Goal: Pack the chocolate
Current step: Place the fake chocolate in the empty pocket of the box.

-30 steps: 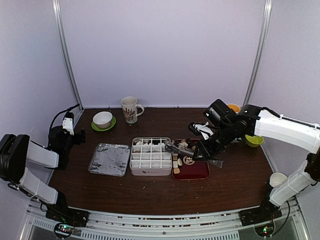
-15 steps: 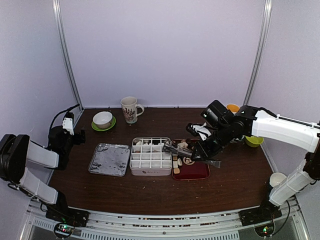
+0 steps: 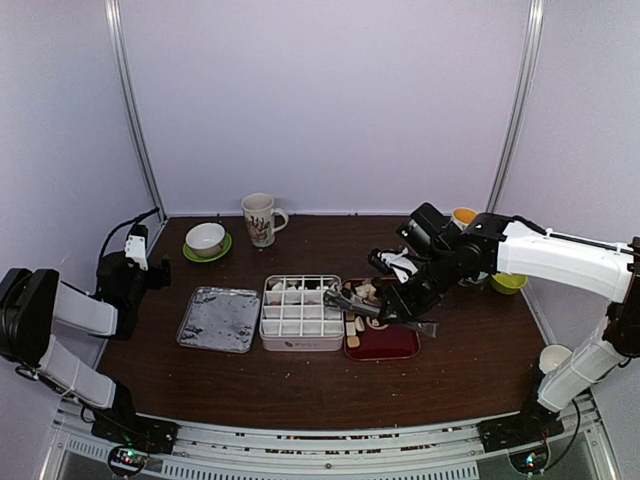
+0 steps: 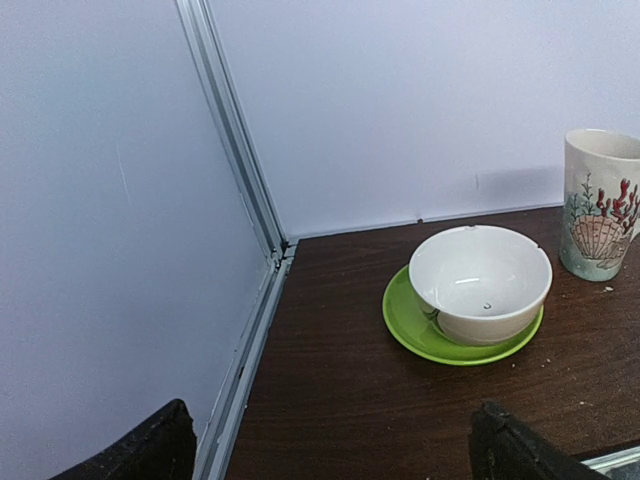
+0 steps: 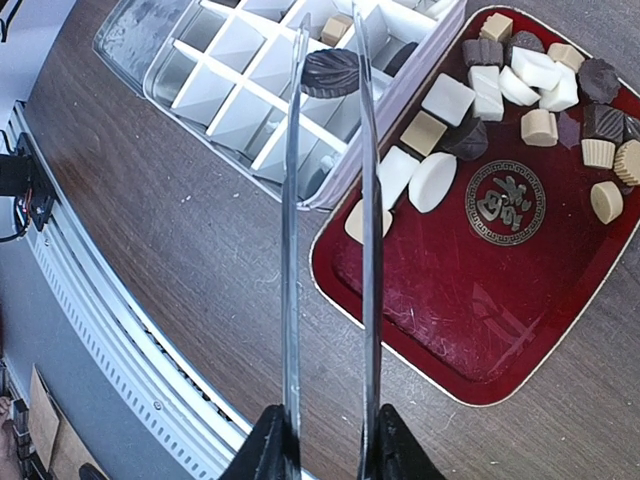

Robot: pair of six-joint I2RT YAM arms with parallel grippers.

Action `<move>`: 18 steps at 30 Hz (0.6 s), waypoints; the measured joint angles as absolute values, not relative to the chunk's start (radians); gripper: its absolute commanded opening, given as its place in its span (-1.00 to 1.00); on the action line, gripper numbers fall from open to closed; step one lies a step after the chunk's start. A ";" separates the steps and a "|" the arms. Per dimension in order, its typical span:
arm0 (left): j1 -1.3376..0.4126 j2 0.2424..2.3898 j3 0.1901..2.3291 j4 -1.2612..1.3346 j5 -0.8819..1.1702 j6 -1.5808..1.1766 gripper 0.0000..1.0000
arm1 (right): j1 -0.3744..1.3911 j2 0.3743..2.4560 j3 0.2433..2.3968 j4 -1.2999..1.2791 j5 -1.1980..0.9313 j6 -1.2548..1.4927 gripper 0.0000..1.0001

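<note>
My right gripper point(image 3: 410, 300) point(image 5: 333, 440) is shut on metal tongs point(image 5: 290, 200) point(image 3: 360, 302). The tong tips pinch a dark brown ridged chocolate point(image 5: 330, 72) above the right side of the white divided box point(image 5: 240, 90) point(image 3: 300, 312). A few pieces lie in the box's far cells. Several cube and round chocolates point(image 5: 520, 80) in dark, tan and cream lie at the far end of the dark-red tray point(image 5: 450, 330) point(image 3: 385, 345). My left gripper point(image 3: 135, 262) point(image 4: 335, 445) is open and empty at the table's far left.
A metal lid point(image 3: 220, 318) lies left of the box. A white bowl on a green saucer point(image 4: 480, 285) point(image 3: 206, 240) and a shell-print mug point(image 3: 260, 218) stand at the back left. An orange bowl point(image 3: 466, 215), a green bowl point(image 3: 508, 282) and a white cup point(image 3: 553, 358) stand on the right.
My right gripper has barely moved with the tongs, holding the dark chocolate over the white box. The left arm has not moved.
</note>
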State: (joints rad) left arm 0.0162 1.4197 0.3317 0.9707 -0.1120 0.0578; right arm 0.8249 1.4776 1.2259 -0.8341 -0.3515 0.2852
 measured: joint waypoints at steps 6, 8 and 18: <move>0.016 1.420 0.332 0.971 -0.112 0.057 0.96 | 0.832 1.481 1.226 -0.832 -0.354 0.284 -0.33; 0.016 1.420 0.332 0.971 -0.112 0.057 0.96 | 0.832 1.483 1.226 -0.832 -0.353 0.283 -0.28; 0.016 1.420 0.332 0.971 -0.112 0.058 0.96 | 0.832 1.483 1.226 -0.820 -0.348 0.284 -0.22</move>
State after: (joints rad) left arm 0.0162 1.4197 0.3317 0.9707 -0.1120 0.0578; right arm 0.8318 1.4834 1.2259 -0.8204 -0.3481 0.2836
